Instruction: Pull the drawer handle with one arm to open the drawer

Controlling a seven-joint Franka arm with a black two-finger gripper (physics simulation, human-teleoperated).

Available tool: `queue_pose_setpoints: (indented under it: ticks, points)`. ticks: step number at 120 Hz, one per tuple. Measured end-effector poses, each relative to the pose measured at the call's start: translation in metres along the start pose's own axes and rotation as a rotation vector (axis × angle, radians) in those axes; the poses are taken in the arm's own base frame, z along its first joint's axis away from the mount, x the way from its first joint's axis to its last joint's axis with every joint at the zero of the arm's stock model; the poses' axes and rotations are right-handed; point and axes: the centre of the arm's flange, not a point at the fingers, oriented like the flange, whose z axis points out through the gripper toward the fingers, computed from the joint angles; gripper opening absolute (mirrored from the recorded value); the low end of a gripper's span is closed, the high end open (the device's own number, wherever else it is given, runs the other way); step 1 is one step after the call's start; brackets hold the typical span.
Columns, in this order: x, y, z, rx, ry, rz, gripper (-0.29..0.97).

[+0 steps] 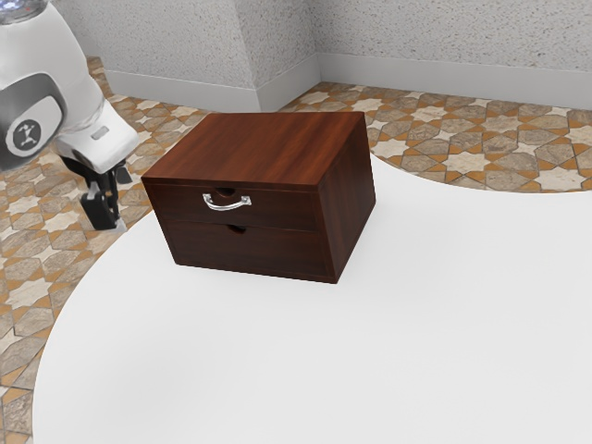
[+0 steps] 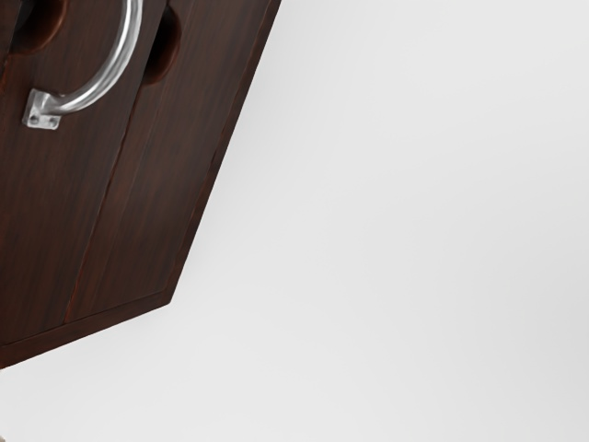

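Cabinet (image 1: 268,153), dark wood, two drawers, on white counter (image 1: 388,351); top drawer (image 1: 287,209) shut; silver handle (image 1: 227,201) untouched; gripper (image 1: 107,213) near, at the exterior view's left, fingers apart, empty

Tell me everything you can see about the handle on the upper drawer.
The handle is a slim curved bar of shiny silver metal. It ends in small flat mounting plates fixed to the dark wooden front of the upper drawer. It lies level and bows outward over a rounded recess. The drawer looks shut. Nothing touches the handle.
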Motion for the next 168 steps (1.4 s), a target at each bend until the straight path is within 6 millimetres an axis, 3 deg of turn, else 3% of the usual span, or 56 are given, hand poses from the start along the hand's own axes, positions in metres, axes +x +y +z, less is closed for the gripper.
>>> queue_pose_setpoints:
  ticks: [36, 51, 77, 108, 141, 168]
  points:
    - [0.013, -0.016, 0.041, 0.077, 0.012, 0.033, 0.68]
    - [0.032, -0.023, 0.059, 0.081, 0.005, 0.059, 0.68]
    - [0.054, -0.022, 0.075, 0.083, 0.01, 0.099, 0.68]
    - [0.062, -0.025, 0.099, 0.082, 0.003, 0.113, 0.68]
    - [0.062, -0.028, 0.1, 0.097, 0.011, 0.115, 0.68]
    - [0.067, -0.022, 0.088, 0.11, 0.03, 0.129, 0.68]
